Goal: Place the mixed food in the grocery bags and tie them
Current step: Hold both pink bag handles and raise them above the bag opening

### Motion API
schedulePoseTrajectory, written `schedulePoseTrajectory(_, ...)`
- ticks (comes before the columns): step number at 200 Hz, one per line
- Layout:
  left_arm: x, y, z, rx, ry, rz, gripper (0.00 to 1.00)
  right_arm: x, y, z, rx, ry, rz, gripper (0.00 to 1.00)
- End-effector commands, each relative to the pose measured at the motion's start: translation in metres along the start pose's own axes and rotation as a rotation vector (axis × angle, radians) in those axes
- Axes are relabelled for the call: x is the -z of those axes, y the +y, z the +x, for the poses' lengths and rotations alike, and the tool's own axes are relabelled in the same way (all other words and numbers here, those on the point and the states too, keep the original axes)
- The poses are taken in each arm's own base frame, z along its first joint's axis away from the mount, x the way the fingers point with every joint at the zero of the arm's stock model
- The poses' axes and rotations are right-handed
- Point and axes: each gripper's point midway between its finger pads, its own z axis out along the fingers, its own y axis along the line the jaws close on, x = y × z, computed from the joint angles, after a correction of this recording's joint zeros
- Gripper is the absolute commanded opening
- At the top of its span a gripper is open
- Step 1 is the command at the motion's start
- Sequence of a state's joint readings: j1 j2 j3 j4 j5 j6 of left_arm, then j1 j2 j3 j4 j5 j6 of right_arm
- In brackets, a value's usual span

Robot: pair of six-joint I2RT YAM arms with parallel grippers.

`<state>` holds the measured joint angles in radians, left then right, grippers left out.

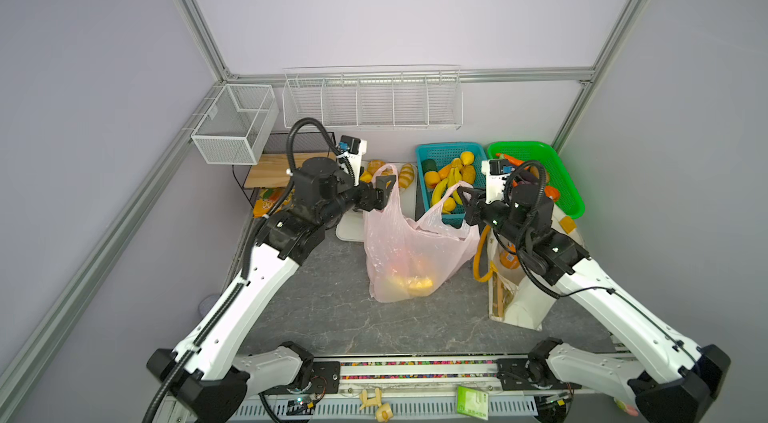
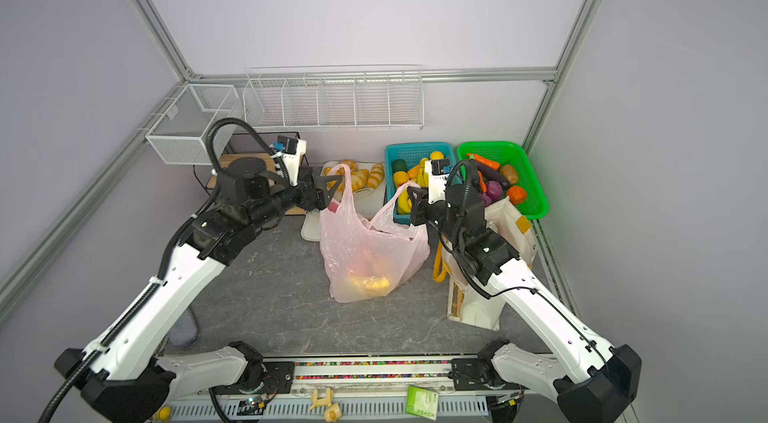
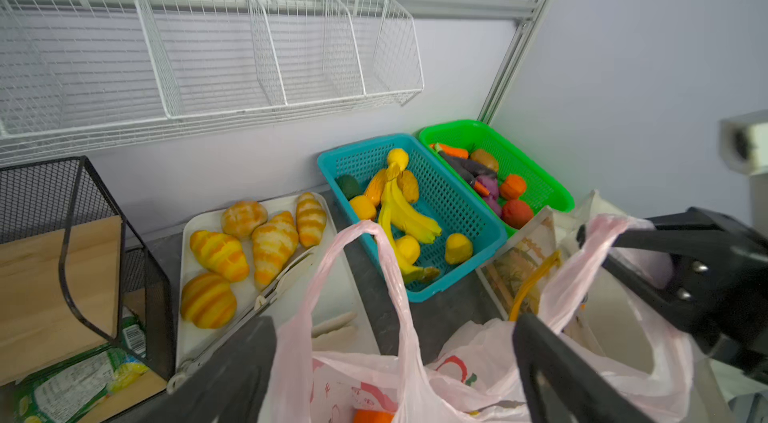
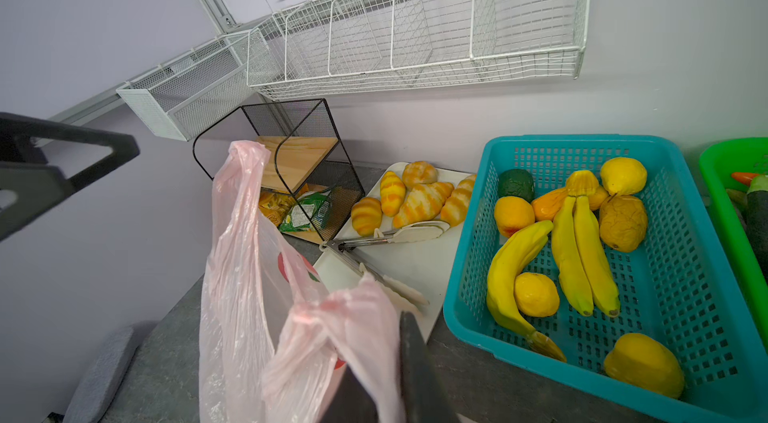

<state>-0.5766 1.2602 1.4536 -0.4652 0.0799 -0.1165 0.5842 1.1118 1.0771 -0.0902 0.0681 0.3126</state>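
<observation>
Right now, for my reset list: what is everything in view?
pink plastic bag: one, table centre, yellow food inside
canvas tote: one, cream, right of it, orange can inside
teal basket: one, back, holding fruit
green basket: one, back right, holding vegetables
tray: one, white, back, five golden breads and tongs
wire rack: one, white, back wall
mesh bin: one, white, left wall
mesh shelf: one, black, back left
left gripper: one, black, open at one bag handle
right gripper: one, black, shut on the other handle
</observation>
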Motion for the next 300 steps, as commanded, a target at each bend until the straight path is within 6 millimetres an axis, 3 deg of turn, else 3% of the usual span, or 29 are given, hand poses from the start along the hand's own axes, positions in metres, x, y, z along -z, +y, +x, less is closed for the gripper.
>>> schedulePoseTrajectory(1,-0.019,0.018,0.005,-0.080,0.093,-0.104,0.93,-0.003,-0.002,-0.014,0.014,-0.052,0.015,0.14)
schedulePoseTrajectory(37,-0.061,0.018,0.020,-0.099,0.213,-0.107,0.94,-0.010,0.001,-0.012,-0.001,-0.062,-0.009,0.14)
schedulePoseTrajectory(63,-0.080,0.017,0.036,-0.084,0.276,-0.101,0.86,-0.012,-0.002,-0.010,0.010,-0.061,0.005,0.14)
schedulePoseTrajectory(98,-0.094,0.016,0.047,-0.089,0.304,-0.083,0.61,-0.010,-0.003,-0.013,0.020,-0.070,0.013,0.14)
schedulePoseTrajectory(113,-0.096,0.018,0.044,-0.091,0.293,-0.090,0.52,-0.009,-0.003,-0.014,0.021,-0.072,0.012,0.14)
schedulePoseTrajectory(126,-0.097,0.014,0.040,-0.081,0.279,-0.072,0.37,-0.008,-0.004,-0.013,0.021,-0.070,0.015,0.14)
schedulePoseTrajectory(152,-0.083,-0.012,0.021,-0.022,0.221,0.055,0.09,0.002,-0.004,-0.020,0.043,-0.080,0.031,0.14)
schedulePoseTrajectory(163,-0.070,-0.027,0.006,0.024,0.169,0.129,0.02,0.011,-0.004,-0.026,0.064,-0.095,0.036,0.14)
schedulePoseTrajectory(177,-0.046,-0.041,-0.012,0.073,0.083,0.217,0.00,0.027,0.001,-0.036,0.085,-0.123,0.020,0.14)
schedulePoseTrajectory(200,-0.019,-0.043,-0.031,0.176,-0.063,0.323,0.00,0.053,0.013,-0.045,0.088,-0.165,-0.029,0.15)
schedulePoseTrajectory(231,-0.013,-0.038,-0.030,0.283,-0.097,0.431,0.00,0.072,0.023,-0.045,0.060,-0.179,-0.082,0.16)
schedulePoseTrajectory(257,-0.019,-0.035,-0.020,0.273,-0.090,0.432,0.00,0.070,0.024,-0.042,0.054,-0.175,-0.078,0.16)
schedulePoseTrajectory(300,-0.024,-0.040,-0.005,0.271,-0.113,0.514,0.00,0.038,-0.021,-0.023,0.075,-0.109,0.170,0.27)
